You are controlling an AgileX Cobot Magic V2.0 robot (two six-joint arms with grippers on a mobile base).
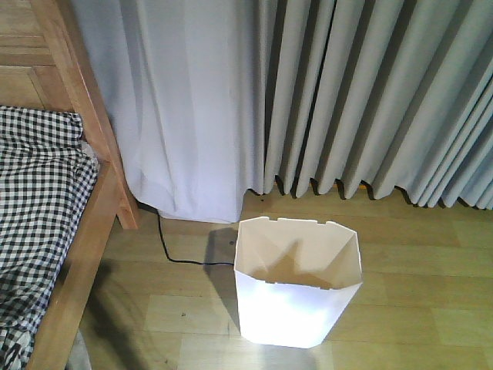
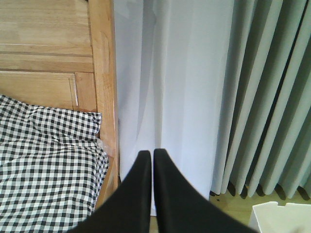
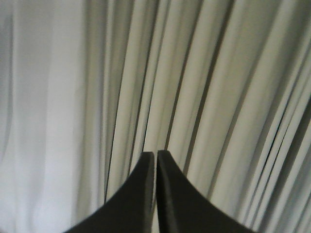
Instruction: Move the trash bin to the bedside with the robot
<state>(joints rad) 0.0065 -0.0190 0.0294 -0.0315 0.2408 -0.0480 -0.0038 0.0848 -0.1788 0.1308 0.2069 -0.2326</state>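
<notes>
Front view: bin (image 1: pixel 297 281), white, empty, upright on the wood floor (image 1: pixel 416 308), in front of the grey curtain (image 1: pixel 370 92). No tabletop appears in any view, so places are given by floor and furniture. Bin stands right of the bed (image 1: pixel 73 231) with a strip of bare floor between; near, not touching. A black cable (image 1: pixel 171 253) runs over the floor from the bed leg toward the bin's left side. Neither arm shows here.

Placement, judged: the bin still stands apart from the bed frame, so the move looks not yet begun; both arms are raised clear of it and aimed at the curtain, probably parked so as not to catch the thin rim.

Left wrist view: left gripper (image 2: pixel 149 154), fingers pressed together, nothing between them. It shows the headboard (image 2: pixel 46 53) and checked bedding (image 2: pixel 46 170), and only a corner of the bin's rim at lower right.

Right wrist view: right gripper (image 3: pixel 155 155), likewise closed and empty. Curtain folds only; no bin, no bed.
</notes>
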